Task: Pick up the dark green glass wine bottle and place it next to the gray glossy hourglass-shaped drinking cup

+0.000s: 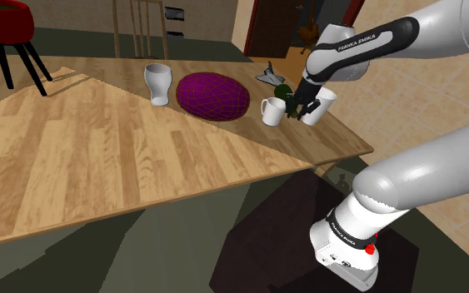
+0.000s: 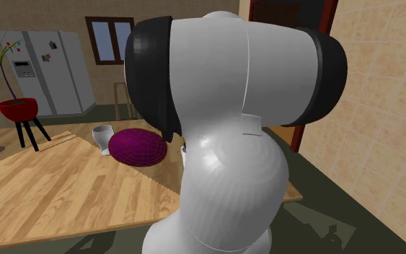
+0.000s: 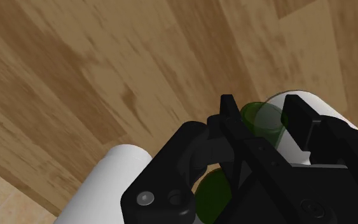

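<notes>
Table top (image 1: 99, 158) of light wood runs across the shoulder view. At this view's far left, a red pot (image 1: 12, 21) stands on thin black legs at the far edge of the wood. Going to the right, the grey hourglass cup (image 1: 157, 83) stands upright. Just beside it lies a purple oval object (image 1: 213, 96) with a net pattern on it. After a small gap comes a white mug (image 1: 272, 110), and behind it, nearer the far edge, a small grey model plane (image 1: 270, 76).

The dark green bottle (image 1: 283, 93) is just to the right of this mug, near the table's right-hand corner and well apart from the grey cup, with the purple object between them. The black gripper (image 1: 303, 106) is at the bottle, and a second white mug (image 1: 322, 104) stands close on its other side. The white arm (image 1: 366, 46) reaches there from the stand (image 1: 349, 250) at the lower right.

In the wrist view the gripper (image 3: 263, 107) has its fingers (image 3: 229, 109) closed on the neck of the bottle (image 3: 266, 122), one on each side and touching it. A white mug shows on either side of the hand. I cannot tell if the bottle's base rests on the wood.

In the second exterior view a fridge (image 2: 46, 68) stands at the left, then the red pot (image 2: 19, 108), the cup (image 2: 104, 137), the purple object (image 2: 138, 146) and the arm (image 2: 230, 144) very near the camera.
</notes>
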